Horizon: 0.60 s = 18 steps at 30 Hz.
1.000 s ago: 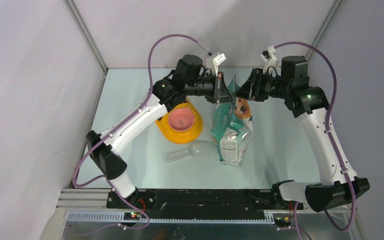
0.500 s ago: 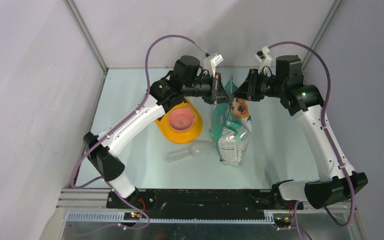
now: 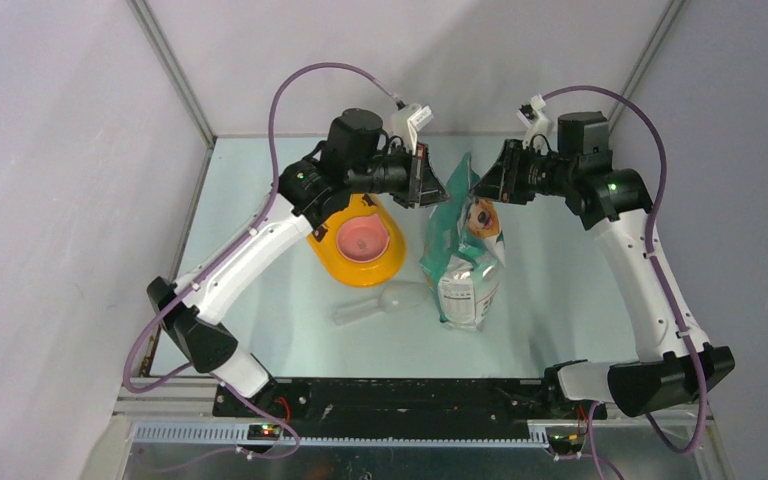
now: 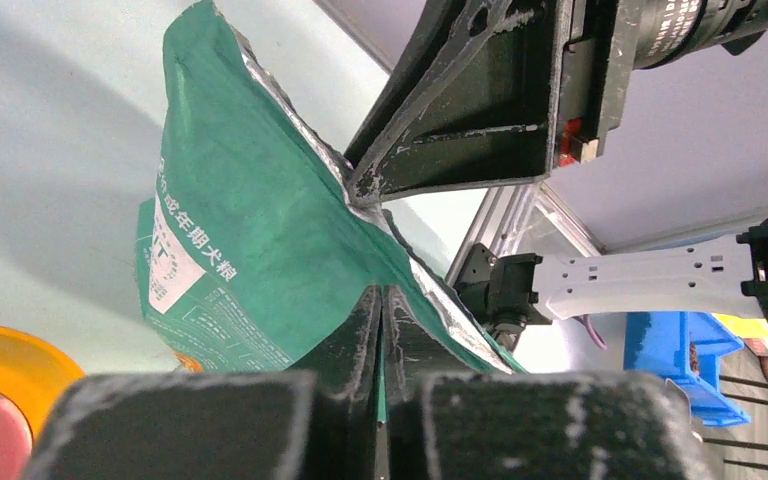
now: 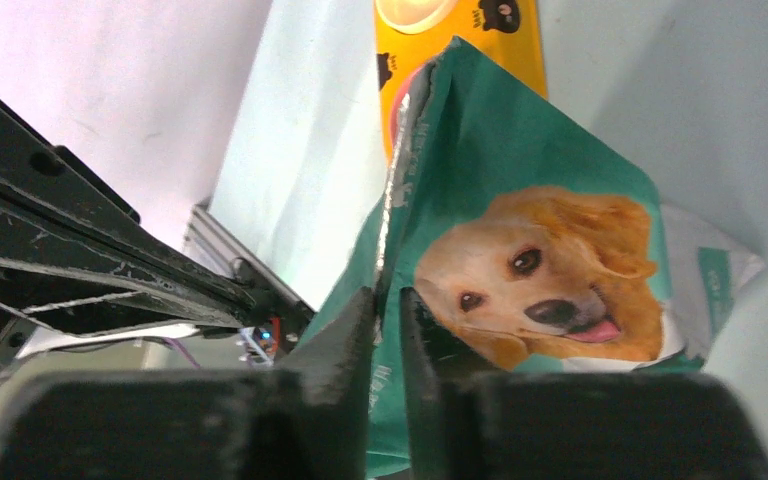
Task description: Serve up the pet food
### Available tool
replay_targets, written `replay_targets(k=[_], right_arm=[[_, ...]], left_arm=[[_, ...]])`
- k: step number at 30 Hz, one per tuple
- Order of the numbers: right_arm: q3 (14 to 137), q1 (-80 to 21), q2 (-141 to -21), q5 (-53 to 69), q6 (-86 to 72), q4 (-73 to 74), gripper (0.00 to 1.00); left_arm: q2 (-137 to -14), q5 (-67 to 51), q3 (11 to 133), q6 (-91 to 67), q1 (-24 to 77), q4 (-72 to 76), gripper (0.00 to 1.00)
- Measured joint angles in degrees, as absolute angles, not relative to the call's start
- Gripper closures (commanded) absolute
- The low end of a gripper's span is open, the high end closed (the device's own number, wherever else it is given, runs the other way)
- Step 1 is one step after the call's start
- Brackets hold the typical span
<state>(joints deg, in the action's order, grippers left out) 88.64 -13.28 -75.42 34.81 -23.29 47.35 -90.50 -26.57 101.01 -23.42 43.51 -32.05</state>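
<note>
The green-and-white pouch (image 3: 463,255) with a golden dog stands upright mid-table. My left gripper (image 3: 436,188) is shut on nothing, just left of its top edge; a green sliver shows between the fingertips in the left wrist view (image 4: 382,292). My right gripper (image 3: 480,187) is shut on the right side of the top edge, just beside the dog print (image 5: 388,295). The two grippers face each other across the pouch's top. The pet food is hidden inside the pouch.
The yellow feeder (image 3: 360,268) with a pink bowl (image 3: 362,238) lies left of the pouch, under my left arm. The clear plastic scoop (image 3: 380,302) lies in front of it, touching the pouch's lower left. Grey walls close in the table's sides.
My left arm has drawn back to the left with nothing in its grip, widening the gap between the grippers. The right gripper has barely moved.
</note>
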Motion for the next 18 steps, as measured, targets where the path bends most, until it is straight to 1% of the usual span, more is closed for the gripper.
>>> replay_targets(k=[1,2,4,11,14,16,18], right_arm=[[88.6,-13.3,-75.4,35.2,-23.6,47.2,0.70],[88.6,-13.3,-75.4,35.6,-23.6,46.8,0.68],[88.6,-13.3,-75.4,36.2,-23.9,46.2,0.66],[87.4,-13.8,-75.4,41.6,-26.4,42.7,0.65],[86.5,-13.9,-75.4,43.7,-27.1,41.8,0.65],[86.0,-13.9,-75.2,44.5,-27.6,41.5,0.63],[85.7,-13.6,-75.0,45.2,-27.8,41.4,0.59]], left_arm=[[-90.3,-26.6,101.0,-23.1,43.4,-32.0,0.83],[-90.1,-26.8,101.0,-22.9,43.4,-32.0,0.82],[-90.0,-27.4,101.0,-22.9,43.3,-31.8,0.82],[-90.0,-28.6,99.9,-22.9,43.3,-30.9,0.86],[-90.0,-28.8,99.5,-23.0,43.3,-30.9,0.92],[-90.0,-29.0,99.4,-23.1,43.3,-30.9,0.94],[-90.0,-29.2,99.4,-23.2,43.3,-30.7,0.93]])
